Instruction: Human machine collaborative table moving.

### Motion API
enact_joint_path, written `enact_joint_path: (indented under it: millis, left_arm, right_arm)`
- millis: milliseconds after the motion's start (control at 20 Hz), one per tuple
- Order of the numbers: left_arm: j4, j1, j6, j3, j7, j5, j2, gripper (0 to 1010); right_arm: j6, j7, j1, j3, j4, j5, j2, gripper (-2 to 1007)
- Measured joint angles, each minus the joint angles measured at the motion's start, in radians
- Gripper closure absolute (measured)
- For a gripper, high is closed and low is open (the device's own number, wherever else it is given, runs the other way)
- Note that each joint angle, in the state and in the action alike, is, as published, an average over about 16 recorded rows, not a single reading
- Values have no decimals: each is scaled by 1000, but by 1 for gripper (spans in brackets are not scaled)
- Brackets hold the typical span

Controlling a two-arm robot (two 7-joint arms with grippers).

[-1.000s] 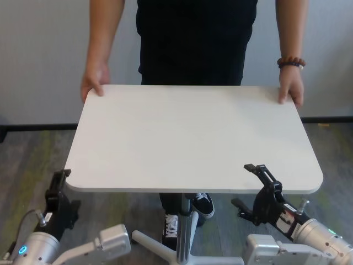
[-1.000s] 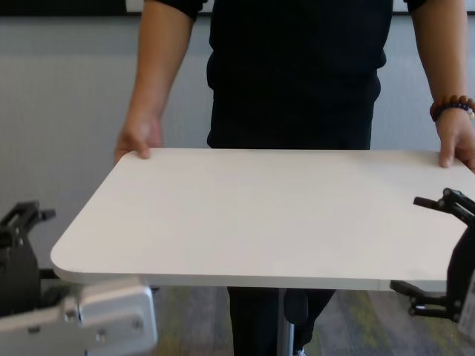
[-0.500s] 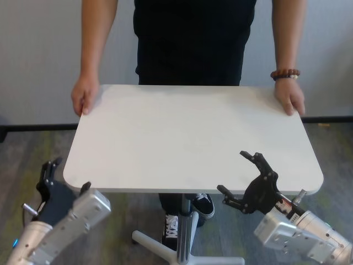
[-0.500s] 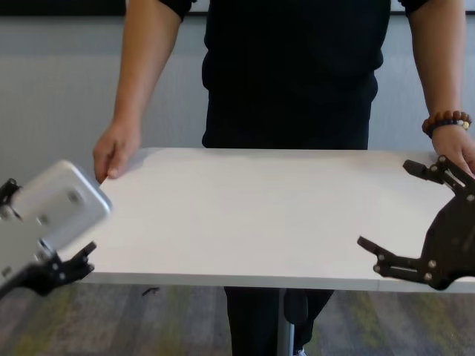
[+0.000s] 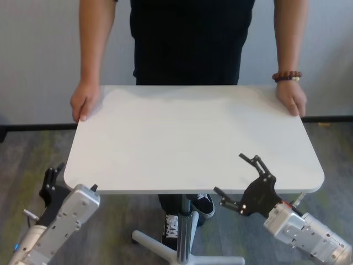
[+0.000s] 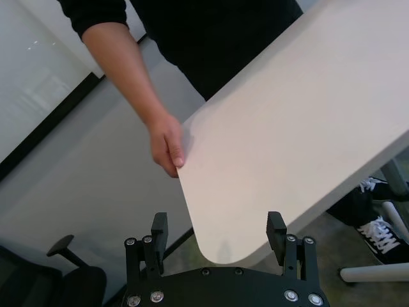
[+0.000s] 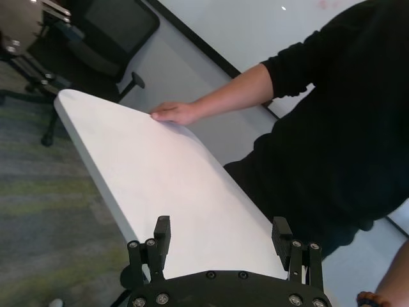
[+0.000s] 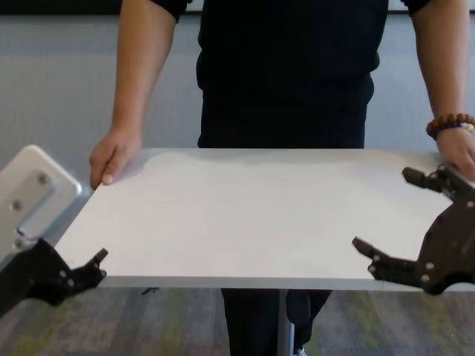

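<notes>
The white table (image 5: 187, 138) stands on its metal post (image 5: 185, 221). The human (image 5: 190, 38) stands behind it with a hand on each far corner (image 5: 83, 102) and a beaded bracelet (image 5: 287, 75) on one wrist. My left gripper (image 5: 71, 182) is open at the near left corner; in the left wrist view (image 6: 217, 230) the corner (image 6: 223, 249) lies between its fingers. My right gripper (image 5: 237, 176) is open at the near edge toward the right, both fingers higher than the top. In the right wrist view (image 7: 221, 233) the table top shows between its fingers.
The table's base legs (image 5: 149, 243) and the human's shoes (image 5: 201, 204) are under the top. A black office chair (image 7: 115, 25) stands off to one side on the grey carpet. A pale wall is behind the human.
Both wrists have turned and both open grippers have come in at the table's near edge. The human's hands have slid down the far corners and the table has stayed in about the same place.
</notes>
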Motion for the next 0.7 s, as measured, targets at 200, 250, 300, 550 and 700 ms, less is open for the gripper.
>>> enact_joint_path:
  millis: [200, 250, 300, 550, 700]
  left_arm:
    - [-27, 30, -16, -2, -31, -23, 19, 10]
    - [-36, 39, -20, -1, -38, -26, 26, 10]
    - [-46, 48, -23, 0, -44, -27, 34, 10]
    - [-106, 100, -40, 5, -71, -31, 77, 10]
    - [-142, 129, -45, 5, -82, -34, 97, 10]
  right_arm:
    - [3, 28, -27, 14, -29, 33, 6, 0]
    - [4, 35, -36, 18, -39, 41, 9, 0]
    - [5, 40, -45, 22, -51, 48, 13, 0]
    - [2, 76, -99, 43, -115, 94, 32, 0]
    - [-5, 100, -129, 55, -149, 132, 41, 0]
